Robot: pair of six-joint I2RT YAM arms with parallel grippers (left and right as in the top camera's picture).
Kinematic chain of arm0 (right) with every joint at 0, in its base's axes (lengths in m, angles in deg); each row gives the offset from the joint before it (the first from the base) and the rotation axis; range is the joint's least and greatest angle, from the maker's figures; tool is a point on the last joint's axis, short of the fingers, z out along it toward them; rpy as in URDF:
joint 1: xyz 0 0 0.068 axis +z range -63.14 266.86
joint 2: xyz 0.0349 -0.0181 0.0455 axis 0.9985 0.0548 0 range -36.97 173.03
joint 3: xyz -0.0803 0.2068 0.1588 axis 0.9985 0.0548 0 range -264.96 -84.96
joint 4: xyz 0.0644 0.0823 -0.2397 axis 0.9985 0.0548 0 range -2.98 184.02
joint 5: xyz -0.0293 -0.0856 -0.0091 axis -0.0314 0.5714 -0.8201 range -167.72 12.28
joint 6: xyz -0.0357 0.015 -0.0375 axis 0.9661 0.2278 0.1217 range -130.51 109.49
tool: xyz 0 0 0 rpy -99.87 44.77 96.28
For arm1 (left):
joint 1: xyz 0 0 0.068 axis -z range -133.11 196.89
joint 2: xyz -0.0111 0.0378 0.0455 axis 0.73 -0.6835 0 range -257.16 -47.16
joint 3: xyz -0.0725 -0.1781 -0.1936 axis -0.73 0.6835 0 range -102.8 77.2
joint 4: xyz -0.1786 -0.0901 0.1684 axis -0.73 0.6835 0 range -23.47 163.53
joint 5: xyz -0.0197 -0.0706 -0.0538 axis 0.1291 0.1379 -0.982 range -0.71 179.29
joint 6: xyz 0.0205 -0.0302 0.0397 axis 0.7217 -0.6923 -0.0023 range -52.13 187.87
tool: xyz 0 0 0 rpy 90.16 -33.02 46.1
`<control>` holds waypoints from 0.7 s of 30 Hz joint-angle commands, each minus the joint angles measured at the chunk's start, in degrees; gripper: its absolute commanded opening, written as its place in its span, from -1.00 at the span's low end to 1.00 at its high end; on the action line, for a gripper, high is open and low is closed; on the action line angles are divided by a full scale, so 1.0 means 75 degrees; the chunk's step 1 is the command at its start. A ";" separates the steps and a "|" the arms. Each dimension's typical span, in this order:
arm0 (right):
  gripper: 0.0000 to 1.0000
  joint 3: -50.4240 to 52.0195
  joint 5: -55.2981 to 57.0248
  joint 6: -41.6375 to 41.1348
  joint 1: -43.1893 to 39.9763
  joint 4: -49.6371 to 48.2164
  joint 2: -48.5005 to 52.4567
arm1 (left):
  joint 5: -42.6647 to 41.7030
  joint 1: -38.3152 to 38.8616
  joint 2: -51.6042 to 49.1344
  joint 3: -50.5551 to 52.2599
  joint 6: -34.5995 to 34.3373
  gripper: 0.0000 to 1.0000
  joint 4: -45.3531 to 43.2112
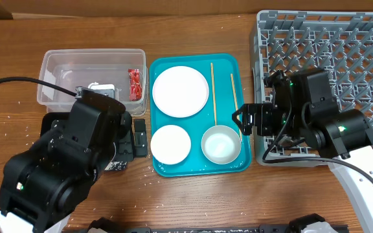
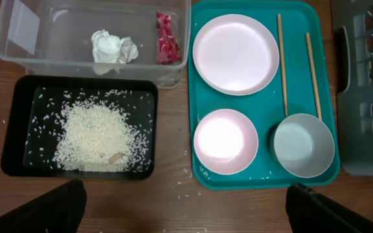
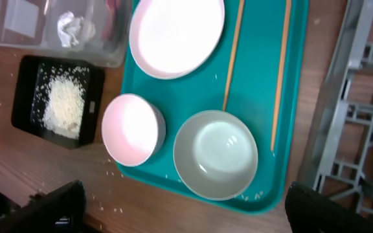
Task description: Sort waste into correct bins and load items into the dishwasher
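Observation:
A large white plate [image 1: 180,91], a smaller white dish [image 1: 170,143], a white bowl [image 1: 221,144] and two wooden chopsticks [image 1: 214,90] lie on the teal tray [image 1: 228,65]. The clear tub [image 2: 76,65] holds the red wrapper [image 2: 166,39] and the white paper wad [image 2: 113,47]. The black tray [image 2: 15,129] holds a pile of rice [image 2: 92,137]. The grey dish rack [image 1: 342,52] stands at the right with a pale round object in it. My left gripper [image 2: 186,210] is open and empty above the table left of the teal tray. My right gripper [image 3: 186,207] is open and empty above the teal tray's right edge.
Loose rice grains [image 2: 190,171] lie scattered on the wooden table around the teal tray's front left corner. My left arm [image 1: 63,168] covers most of the black tray in the overhead view. The rack's edge [image 3: 355,129] is close to the right of my right gripper.

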 commanded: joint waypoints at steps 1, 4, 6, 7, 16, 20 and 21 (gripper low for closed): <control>1.00 0.0017 0.0017 -0.0003 0.0038 -0.0178 -0.0017 | 0.0157 -0.0041 -0.0210 -0.0149 0.0012 1.00 -0.0015; 1.00 0.0017 0.0017 -0.0003 0.0038 -0.0181 -0.0017 | 0.0157 -0.0041 -0.0347 -0.0149 0.0015 1.00 -0.0017; 1.00 0.0017 0.0017 -0.0003 0.0038 -0.0181 -0.0017 | 0.0157 -0.0041 -0.0493 -0.0140 0.0012 1.00 -0.0020; 1.00 0.0017 0.0017 -0.0003 0.0038 -0.0181 -0.0017 | 0.0157 -0.0041 -0.0495 -0.0128 0.0012 1.00 -0.0041; 1.00 0.0017 0.0017 -0.0003 0.0038 -0.0181 -0.0017 | 0.0606 -0.0941 0.0752 0.0589 0.0102 1.00 -0.0635; 1.00 0.0017 0.0017 -0.0003 0.0038 -0.0181 -0.0017 | -0.0117 -0.2017 0.2518 0.2728 0.1670 1.00 -0.3713; 1.00 0.0017 0.0017 -0.0003 0.0038 -0.0181 -0.0017 | -0.0376 -0.2122 0.2946 0.3273 0.2098 1.00 -0.4348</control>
